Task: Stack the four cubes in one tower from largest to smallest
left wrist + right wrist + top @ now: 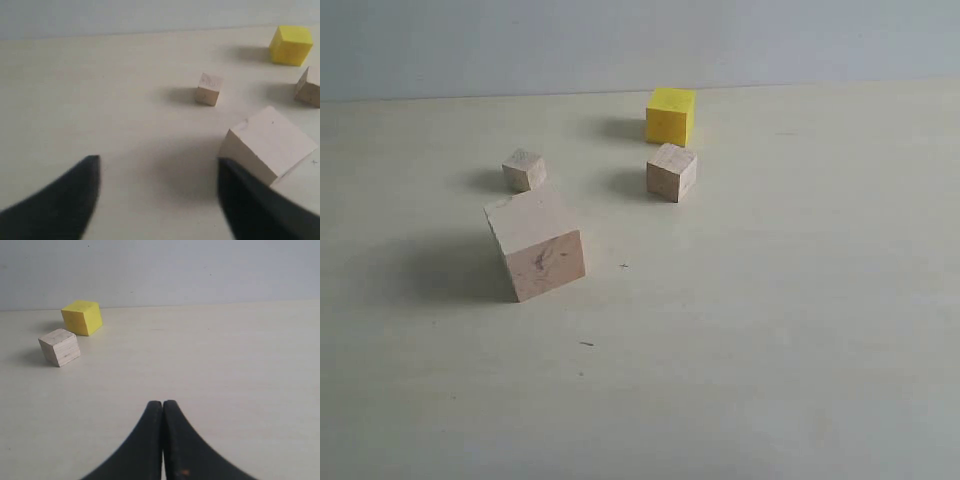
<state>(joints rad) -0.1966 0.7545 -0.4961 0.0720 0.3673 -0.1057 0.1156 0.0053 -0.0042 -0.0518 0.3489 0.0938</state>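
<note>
Pale cream tabletop (pixel 770 350) fills the scene, with a grey-blue wall (pixel 470 40) rising behind it. We see all four cubes lying apart on the table, none stacked.

In the exterior view the large pale wood cube (pixel 535 245) sits nearest the camera, turned a little askew. Just behind it, near but not touching, is the tiny wood cube (pixel 524 169). To the right and further back stands the medium-small wood cube (pixel 671 171). Close behind that, near the table's far edge, is the yellow cube (pixel 670 115), and a narrow gap separates these two. Two small dark specks (pixel 623 265) mark the table near the large cube.

The left gripper (pixel 157 167) has its dark fingers (pixel 75 200) spread wide over bare table and grips nothing. The large cube lies just beside one fingertip, which overlaps its lower corner in the left wrist view. The right gripper (pixel 163 407) has its fingers pressed together, empty, well above the table. We see the medium-small and yellow cubes well ahead of it, off to one side.
</note>
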